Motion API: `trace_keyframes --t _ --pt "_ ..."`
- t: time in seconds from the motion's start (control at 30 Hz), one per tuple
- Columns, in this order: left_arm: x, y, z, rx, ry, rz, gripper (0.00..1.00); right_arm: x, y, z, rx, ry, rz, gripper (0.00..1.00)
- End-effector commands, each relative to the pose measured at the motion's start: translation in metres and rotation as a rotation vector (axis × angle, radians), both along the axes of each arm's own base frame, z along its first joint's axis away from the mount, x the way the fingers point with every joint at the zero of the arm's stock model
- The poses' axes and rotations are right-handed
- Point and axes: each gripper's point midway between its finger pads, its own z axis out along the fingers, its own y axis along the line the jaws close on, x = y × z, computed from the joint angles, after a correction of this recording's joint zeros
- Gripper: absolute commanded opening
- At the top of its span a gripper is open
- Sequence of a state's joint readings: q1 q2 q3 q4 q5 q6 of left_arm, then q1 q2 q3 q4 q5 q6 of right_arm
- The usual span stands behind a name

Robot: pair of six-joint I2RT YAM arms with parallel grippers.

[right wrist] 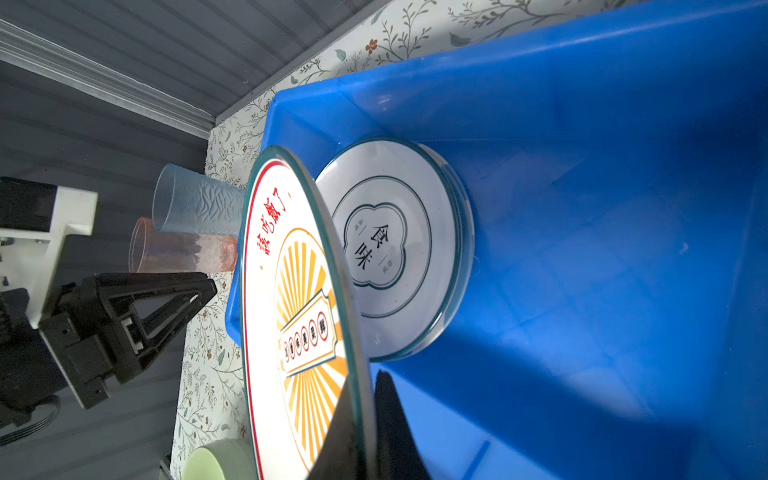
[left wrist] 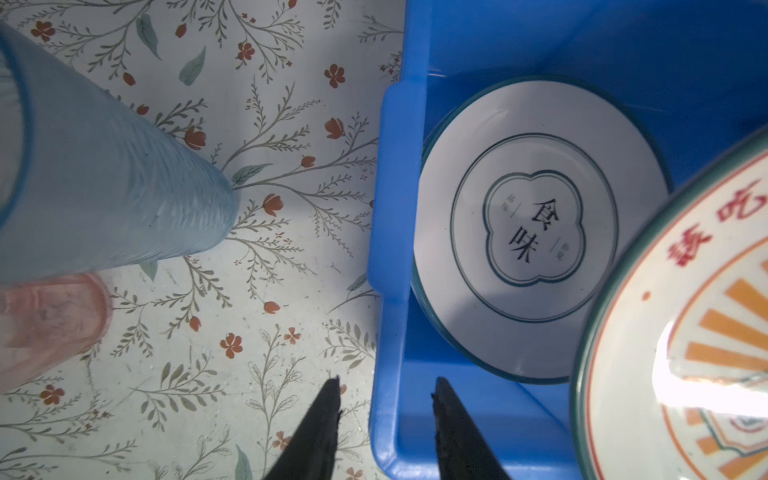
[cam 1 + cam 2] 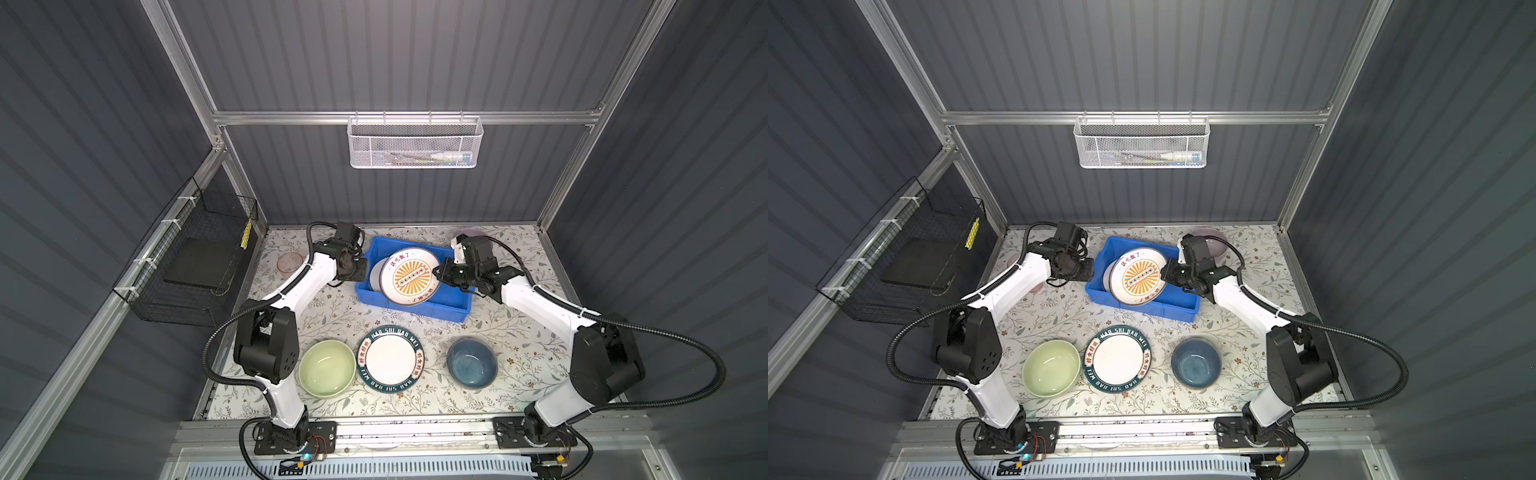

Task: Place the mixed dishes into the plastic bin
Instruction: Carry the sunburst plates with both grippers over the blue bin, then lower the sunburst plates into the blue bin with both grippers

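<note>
The blue plastic bin [image 3: 415, 311] [image 3: 1142, 309] stands at the back middle of the table. A white plate with a dark ring [image 2: 536, 224] [image 1: 395, 249] lies flat inside it. Above it tilts an orange sunburst plate [image 3: 410, 276] [image 1: 291, 311], and my right gripper [image 3: 436, 272] [image 1: 368, 378] is shut on its rim. My left gripper [image 3: 361, 270] [image 2: 386, 382] hovers above the bin's left wall [image 2: 395, 187], jaws apart. A blue tumbler [image 2: 104, 187] and a pink tumbler [image 3: 289, 262] stand left of the bin.
Along the front stand a green bowl [image 3: 327, 368], a plate with a lettered rim [image 3: 390, 359] and a blue bowl [image 3: 472, 362]. A pink bowl [image 3: 1210, 241] sits behind the right arm. A white mesh basket [image 3: 415, 143] hangs on the back wall, a black wire basket [image 3: 195, 257] on the left.
</note>
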State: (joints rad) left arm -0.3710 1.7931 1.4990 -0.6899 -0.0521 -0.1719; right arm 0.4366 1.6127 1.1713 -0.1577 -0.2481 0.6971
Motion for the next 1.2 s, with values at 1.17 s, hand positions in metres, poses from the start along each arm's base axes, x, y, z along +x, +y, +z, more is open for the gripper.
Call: trace_keyframes --t 1.17 --pt "-0.014 -0.005 -0.041 0.014 0.111 -0.100 0.17 0.063 0.041 -0.050 0.086 0.080 0.072 0.14"
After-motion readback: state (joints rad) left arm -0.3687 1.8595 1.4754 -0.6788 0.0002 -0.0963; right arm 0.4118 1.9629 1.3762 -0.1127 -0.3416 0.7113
